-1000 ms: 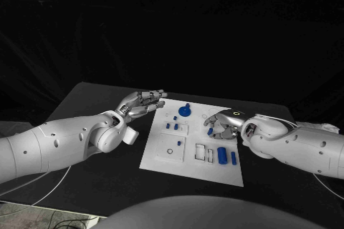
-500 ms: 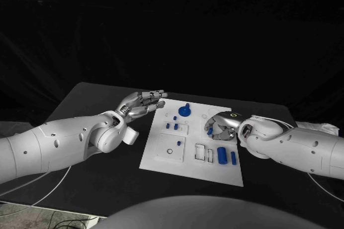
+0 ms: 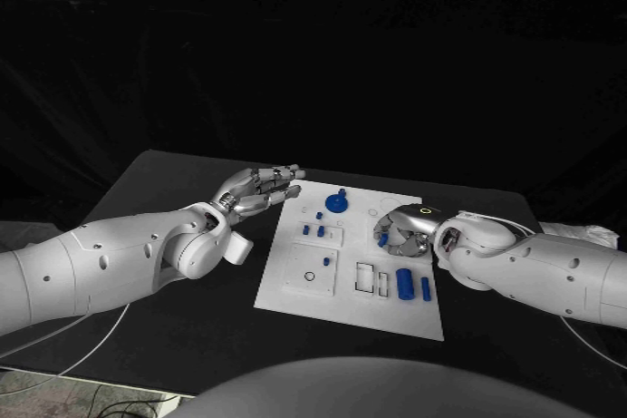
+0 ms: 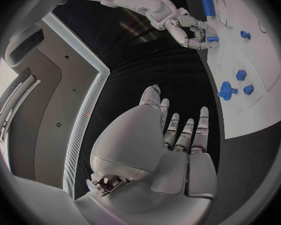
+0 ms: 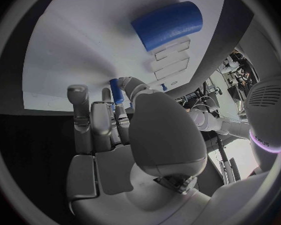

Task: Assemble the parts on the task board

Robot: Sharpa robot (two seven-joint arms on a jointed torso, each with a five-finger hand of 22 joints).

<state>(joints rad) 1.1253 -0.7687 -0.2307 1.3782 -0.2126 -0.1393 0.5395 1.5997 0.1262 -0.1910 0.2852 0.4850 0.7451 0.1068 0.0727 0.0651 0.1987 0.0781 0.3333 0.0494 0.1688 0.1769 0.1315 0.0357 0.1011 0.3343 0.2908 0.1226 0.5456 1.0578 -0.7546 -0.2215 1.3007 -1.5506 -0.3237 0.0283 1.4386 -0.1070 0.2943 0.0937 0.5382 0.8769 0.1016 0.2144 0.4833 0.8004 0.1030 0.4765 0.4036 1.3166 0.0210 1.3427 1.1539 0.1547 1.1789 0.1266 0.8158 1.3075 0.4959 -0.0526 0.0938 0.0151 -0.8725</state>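
The right hand [image 3: 401, 229] pinches a blue peg [image 5: 116, 91] over the board [image 3: 342, 300]; a loose pinch could drop it. The left hand [image 3: 262, 189] hovers spread beside the board.

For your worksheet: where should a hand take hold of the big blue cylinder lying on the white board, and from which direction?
The big blue cylinder lies flat on the task board, so probably come from above and pinch its curved sides at mid-length. A thinner peg lies close beside it, so that side is tight.

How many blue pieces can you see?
8. A gear-shaped one at the task board's far end, four small ones to the left of it, two cylinders near the front edge, one peg pinched by the right hand. That hand may hide more.
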